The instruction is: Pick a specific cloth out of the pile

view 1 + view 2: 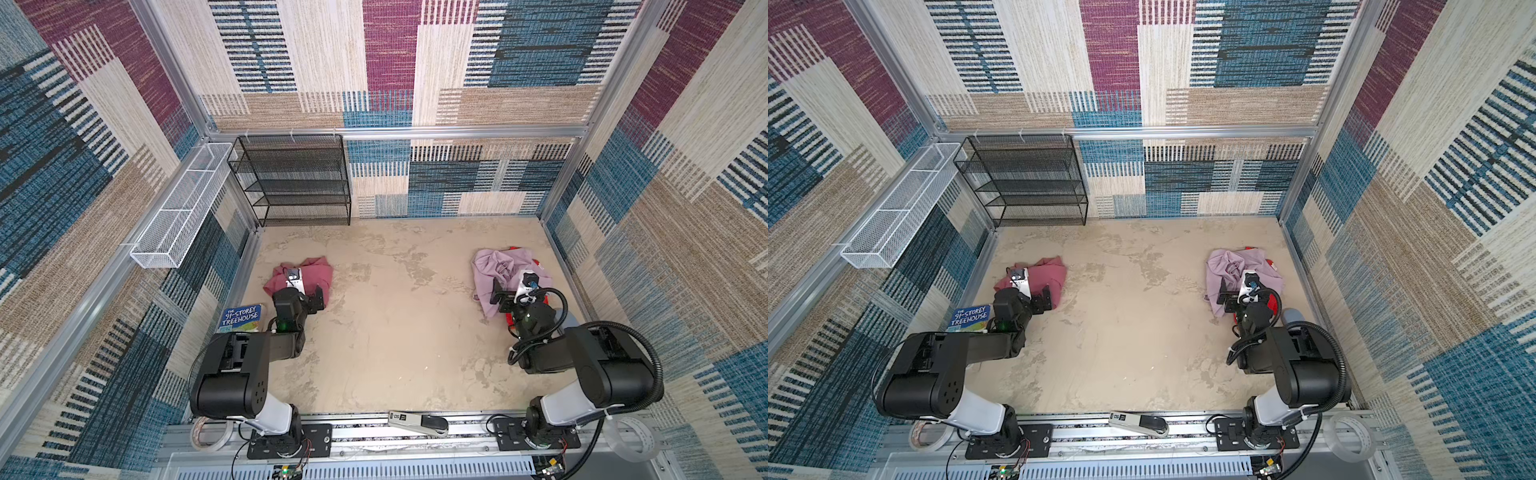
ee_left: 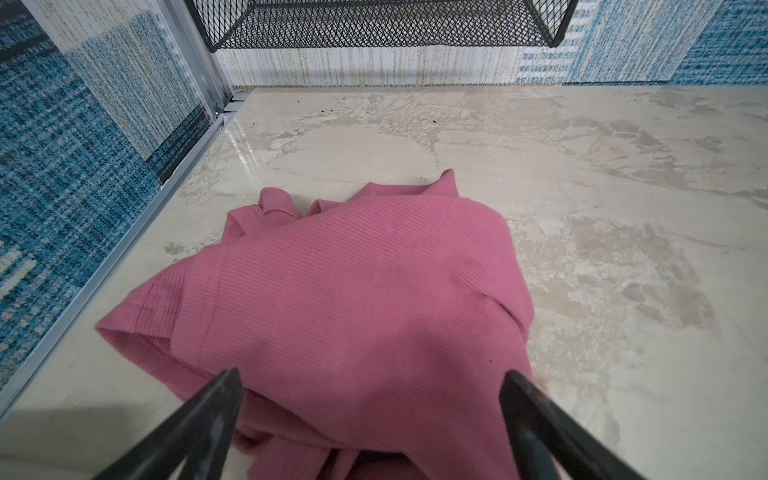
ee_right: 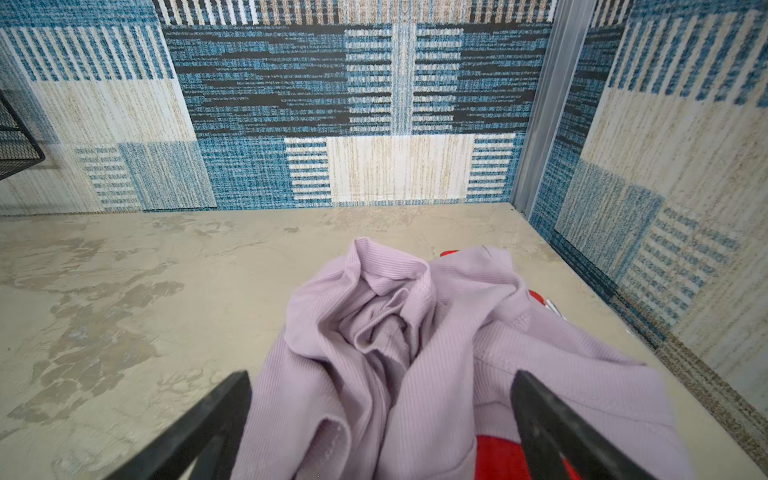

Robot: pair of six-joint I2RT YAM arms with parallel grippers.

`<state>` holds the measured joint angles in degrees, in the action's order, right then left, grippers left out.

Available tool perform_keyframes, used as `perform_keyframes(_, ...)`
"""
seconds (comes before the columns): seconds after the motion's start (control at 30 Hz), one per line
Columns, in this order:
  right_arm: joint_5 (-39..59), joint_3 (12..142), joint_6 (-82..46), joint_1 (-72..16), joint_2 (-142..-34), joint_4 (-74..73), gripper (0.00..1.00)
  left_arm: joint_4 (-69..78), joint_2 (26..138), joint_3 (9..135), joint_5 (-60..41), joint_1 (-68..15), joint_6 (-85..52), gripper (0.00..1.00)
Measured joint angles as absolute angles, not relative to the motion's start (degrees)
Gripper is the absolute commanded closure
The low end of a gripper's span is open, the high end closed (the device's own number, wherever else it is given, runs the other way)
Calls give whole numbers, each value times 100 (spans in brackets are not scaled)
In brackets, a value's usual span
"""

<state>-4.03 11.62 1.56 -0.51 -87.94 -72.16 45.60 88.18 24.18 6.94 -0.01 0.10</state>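
Where my left pincer (image 2: 372,374) hangs: low over the near edge of the cloth (image 2: 353,291), jaws spread wide and holding nothing; whether the tips touch the fabric I cannot tell.
The cloth: dusty rose and ribbed, crumpled on the left side of the surface (image 1: 395,332). It lies directly beneath and ahead of my left pincer.
Its lie: bunched, with no strong long axis. In both top views it is somewhat broader side to side than front to back.
Right pincer (image 3: 380,375): also wide open and empty, low over the pile (image 1: 494,266).
The pile: the lilac cloth (image 3: 415,332) heaped over the red cloth (image 3: 498,457), on the right side of the surface near the wall.
Cloth to pile: well apart, with bare surface between them.
Nearer arm: my left by far; my right would have to cross the whole middle.
Coming move, my judgement: the cloth already looks separated. If I need to grip it again, my left pincer only has to drop and close.
Nearby: a book (image 1: 241,318) just beside my left wrist, and a black mesh rack (image 1: 295,178) against the back wall.
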Motion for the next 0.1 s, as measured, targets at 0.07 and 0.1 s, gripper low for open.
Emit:
perform_keyframes(0.07,-401,1166,156,-51,-8794,-7214,0,4560,8818,2421,692,-1,10,0)
perform_keyframes(0.1,-401,1166,156,-51,-8794,-7214,0,4560,8818,2421,692,-1,10,0)
